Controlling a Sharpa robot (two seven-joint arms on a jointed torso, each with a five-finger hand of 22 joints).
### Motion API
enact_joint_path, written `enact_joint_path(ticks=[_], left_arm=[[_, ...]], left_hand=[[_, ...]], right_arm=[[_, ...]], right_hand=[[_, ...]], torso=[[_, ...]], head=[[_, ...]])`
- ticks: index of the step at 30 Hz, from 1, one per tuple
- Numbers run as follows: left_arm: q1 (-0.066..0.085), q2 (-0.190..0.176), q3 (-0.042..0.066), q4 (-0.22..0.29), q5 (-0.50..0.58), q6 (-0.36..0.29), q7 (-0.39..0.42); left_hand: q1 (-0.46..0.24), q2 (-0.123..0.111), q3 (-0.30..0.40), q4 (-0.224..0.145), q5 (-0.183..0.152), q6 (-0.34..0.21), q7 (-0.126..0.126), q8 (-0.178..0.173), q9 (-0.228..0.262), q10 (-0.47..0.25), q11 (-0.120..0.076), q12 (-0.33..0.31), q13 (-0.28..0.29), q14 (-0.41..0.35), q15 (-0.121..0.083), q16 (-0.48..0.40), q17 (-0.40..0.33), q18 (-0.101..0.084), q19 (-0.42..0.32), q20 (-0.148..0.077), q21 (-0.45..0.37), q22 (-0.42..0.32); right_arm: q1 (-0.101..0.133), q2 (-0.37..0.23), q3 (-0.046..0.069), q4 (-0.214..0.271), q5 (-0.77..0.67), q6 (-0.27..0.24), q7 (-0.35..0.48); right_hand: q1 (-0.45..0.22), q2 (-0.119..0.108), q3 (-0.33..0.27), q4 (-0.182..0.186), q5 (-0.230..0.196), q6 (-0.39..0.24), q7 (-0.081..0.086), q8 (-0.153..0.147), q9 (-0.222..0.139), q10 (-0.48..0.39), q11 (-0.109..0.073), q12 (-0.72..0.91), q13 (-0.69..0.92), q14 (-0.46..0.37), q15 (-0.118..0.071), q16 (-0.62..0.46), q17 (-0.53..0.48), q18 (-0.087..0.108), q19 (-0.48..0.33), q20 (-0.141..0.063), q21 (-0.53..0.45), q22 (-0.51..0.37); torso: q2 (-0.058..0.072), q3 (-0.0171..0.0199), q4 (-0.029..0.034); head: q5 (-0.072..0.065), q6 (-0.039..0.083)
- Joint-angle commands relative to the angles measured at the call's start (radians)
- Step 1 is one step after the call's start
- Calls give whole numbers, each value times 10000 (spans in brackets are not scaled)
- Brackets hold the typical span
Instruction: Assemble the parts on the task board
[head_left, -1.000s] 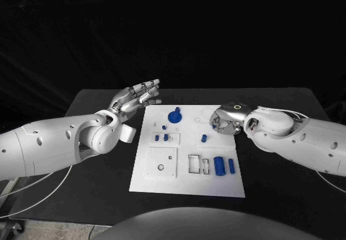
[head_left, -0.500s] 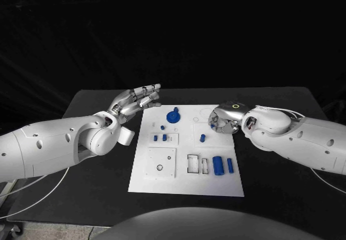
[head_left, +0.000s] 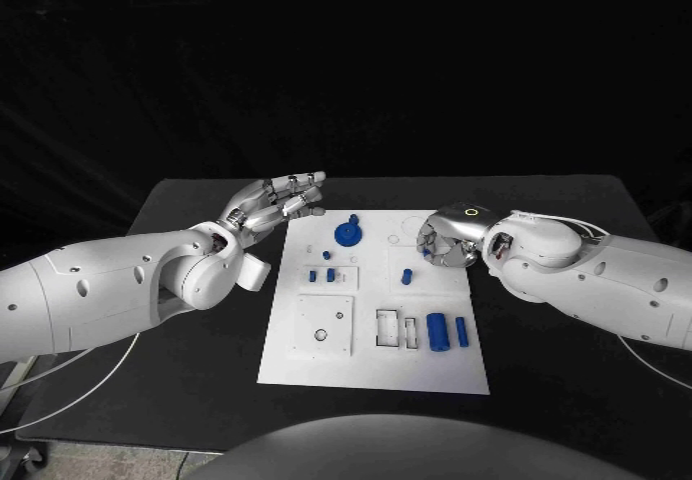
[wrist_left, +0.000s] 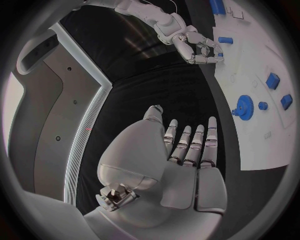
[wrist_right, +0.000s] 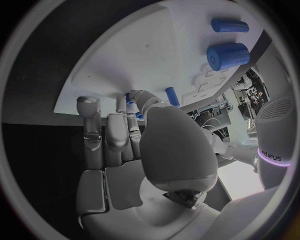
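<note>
The white task board (head_left: 372, 310) lies in the middle of the black surface (head_left: 188, 330), its long side running away from the robot. On its far part stands a blue gear (head_left: 348, 234) with a small knob just beyond it; nearer the middle sit three small blue pegs (head_left: 326, 272) close together and one short blue pin (head_left: 407, 276) to their right. At the near right of the board a thick blue cylinder (head_left: 437, 331) lies beside a thinner blue rod (head_left: 462, 332), both lengthwise, next to two rectangular slots. The left hand (head_left: 274, 205) hovers above the surface just off the board's far left corner, its fingers (wrist_left: 199, 145) straight, side by side and holding nothing. The right hand (head_left: 450, 240) is over the board's far right corner with its fingers curled inward; whether they pinch anything cannot be told.
</note>
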Motion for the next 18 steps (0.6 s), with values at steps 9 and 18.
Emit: enact_joint_path(ticks=[9, 18], left_arm=[[-3, 46, 4, -62, -105, 221, -49], [-3, 64, 4, -93, -105, 247, -115]], left_hand=[[307, 67, 43, -21, 82, 518, 344, 150, 57, 107, -169, 152, 18, 119, 2, 133, -24, -179, 155, -20, 69, -103], [322, 70, 45, -20, 87, 600, 370, 169, 65, 114, -184, 160, 19, 129, 2, 147, -25, -181, 161, -21, 70, -113]], right_arm=[[-28, -11, -29, 103, 63, -634, 159], [220, -193, -26, 457, 65, -870, 33]], right_hand=[[0, 200, -110, -177, 77, 88, -44, 514, 858, 242, -52, 130, 33, -19, -56, -53, -19, 137, -8, -33, 114, 825], [71, 217, -57, -249, 138, 17, 3, 609, 1043, 347, -35, 144, 19, -34, -50, -137, -103, 144, -13, -41, 56, 815]], torso=[[2, 0, -9], [0, -2, -5]], head=[[14, 2], [72, 2]])
